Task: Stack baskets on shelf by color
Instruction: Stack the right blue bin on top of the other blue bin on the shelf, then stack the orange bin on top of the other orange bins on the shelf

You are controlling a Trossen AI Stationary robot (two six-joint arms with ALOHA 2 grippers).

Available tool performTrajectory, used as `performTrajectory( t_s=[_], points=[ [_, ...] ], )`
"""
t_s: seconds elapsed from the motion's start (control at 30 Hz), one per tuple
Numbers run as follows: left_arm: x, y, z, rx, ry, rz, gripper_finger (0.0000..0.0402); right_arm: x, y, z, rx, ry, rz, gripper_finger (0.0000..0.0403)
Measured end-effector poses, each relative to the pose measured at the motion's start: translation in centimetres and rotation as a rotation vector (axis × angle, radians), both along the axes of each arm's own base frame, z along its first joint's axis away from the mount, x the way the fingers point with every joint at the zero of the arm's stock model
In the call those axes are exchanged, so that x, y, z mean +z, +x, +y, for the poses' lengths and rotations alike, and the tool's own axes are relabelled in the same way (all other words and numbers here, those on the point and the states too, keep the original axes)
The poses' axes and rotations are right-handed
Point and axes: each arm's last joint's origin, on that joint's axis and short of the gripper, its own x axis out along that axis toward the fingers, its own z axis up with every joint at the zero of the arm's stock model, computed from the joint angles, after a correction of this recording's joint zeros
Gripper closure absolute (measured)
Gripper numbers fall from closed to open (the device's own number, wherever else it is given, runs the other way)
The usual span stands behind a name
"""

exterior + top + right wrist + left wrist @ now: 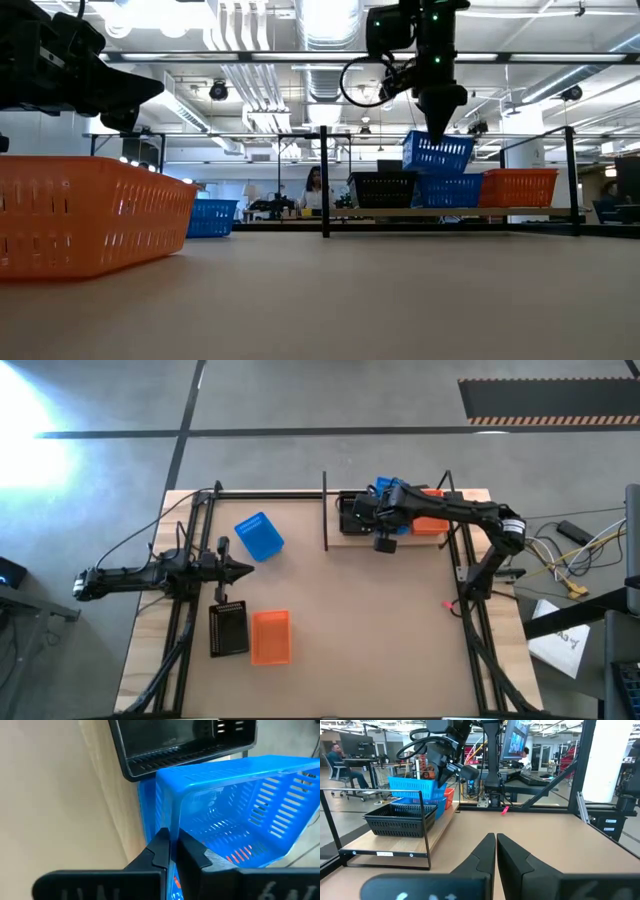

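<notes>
My right gripper (385, 500) is over the pale shelf (476, 495) at the far right of the table and is shut on a blue basket (438, 153). That basket hangs tilted just above a second blue basket (452, 189) standing on the shelf. A black basket (383, 188) and an orange basket (520, 187) stand on the shelf on either side. My left gripper (240, 570) hovers shut over the table's left part. Below it on the tabletop rest a blue basket (259, 535), a black basket (228, 628) and an orange basket (270, 637). My right gripper (172, 837) pinches the upper edge of the blue basket's side wall (172, 817) near a corner, one finger inside the basket and one outside. It comes from above, pointing down. The basket hangs tilted below the fingers; whether it touches the blue basket beneath, I cannot tell.
Thin black rods and upright posts (325, 510) frame the shelf and run along the table's left and right sides. The middle of the brown tabletop (370, 630) lies bare. People sit at desks in the room beyond the table (342, 760).
</notes>
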Motion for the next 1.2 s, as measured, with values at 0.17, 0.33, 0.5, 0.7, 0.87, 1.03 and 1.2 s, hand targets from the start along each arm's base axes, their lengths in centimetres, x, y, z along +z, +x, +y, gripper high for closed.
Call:
performTrajectory(
  t_s=[0.17, 0.33, 0.5, 0.7, 0.87, 1.03, 1.2],
  points=[
    [0.0, 0.0, 0.0, 0.000, 0.000, 0.000, 0.0402, -0.3, -0.1, -0.1, -0.008, -0.004, 0.013, 0.0376],
    [0.0, 0.0, 0.0, 0.001, 0.000, 0.000, 0.0402, -1.1, -0.4, -0.1, -0.007, -0.037, 0.062, 0.0350],
    [0.0, 0.0, 0.0, 0.000, 0.000, 0.000, 0.0402, -2.1, -0.8, 0.0, 0.000, -0.046, 0.111, 0.0312],
    [0.0, 0.0, 0.0, 0.000, 0.000, 0.000, 0.0402, -1.0, -1.3, 0.1, -0.012, -0.083, 0.059, 0.0275],
    [0.0, 0.0, 0.0, 0.000, 0.000, 0.000, 0.0402, 1.0, -1.9, 2.7, -0.039, -0.095, -0.108, 0.0283],
    [0.0, 0.0, 0.0, 0.000, 0.000, 0.000, 0.0402, 0.9, -2.4, 9.1, 0.078, -0.061, -0.403, 0.0303],
    [0.0, 0.0, 0.0, 0.000, 0.000, 0.000, 0.0402, -2.5, -3.9, 17.7, 0.262, 0.045, -0.719, 0.0322]
  ],
)
